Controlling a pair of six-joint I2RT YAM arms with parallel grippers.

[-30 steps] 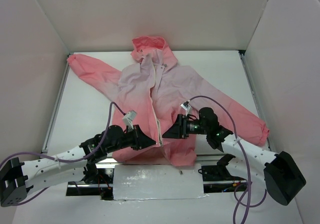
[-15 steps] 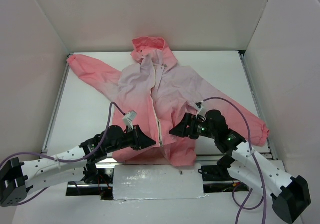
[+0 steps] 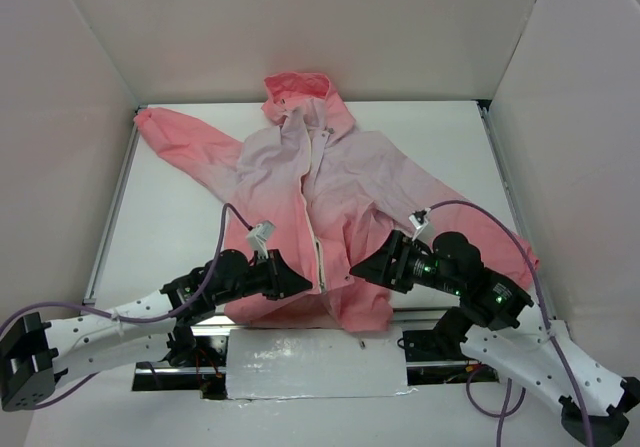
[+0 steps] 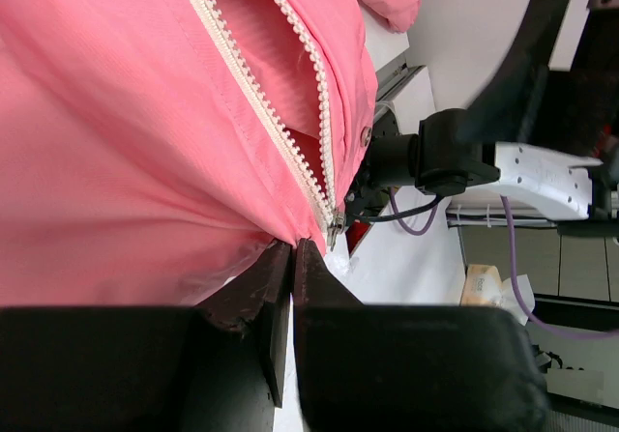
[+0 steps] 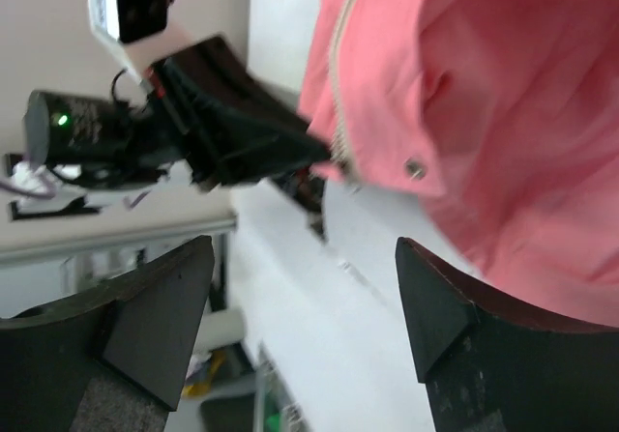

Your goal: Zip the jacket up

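The jacket (image 3: 330, 192) lies flat on the table, hood at the far side, coral pink fading to pale lilac across the chest. Its white zipper (image 3: 318, 237) is open from the collar down to the hem. My left gripper (image 3: 306, 287) is shut on the jacket's hem just beside the zipper's bottom end. In the left wrist view the shut tips (image 4: 292, 244) pinch pink fabric (image 4: 135, 152) next to the metal slider (image 4: 336, 230). My right gripper (image 3: 360, 265) is open and empty, just right of the zipper's lower end. In the right wrist view its fingertips (image 5: 305, 248) hang apart from the hem (image 5: 503, 113).
White walls enclose the table (image 3: 180, 217) on three sides. A foil-covered plate (image 3: 315, 362) lies at the near edge between the arm bases. Purple cables (image 3: 225, 232) loop above both arms. A snap button (image 5: 414, 169) sits on the right hem.
My right arm has swung back and to the right, drawing its open gripper slightly away from the zipper's lower end. The left gripper and the jacket have not moved.
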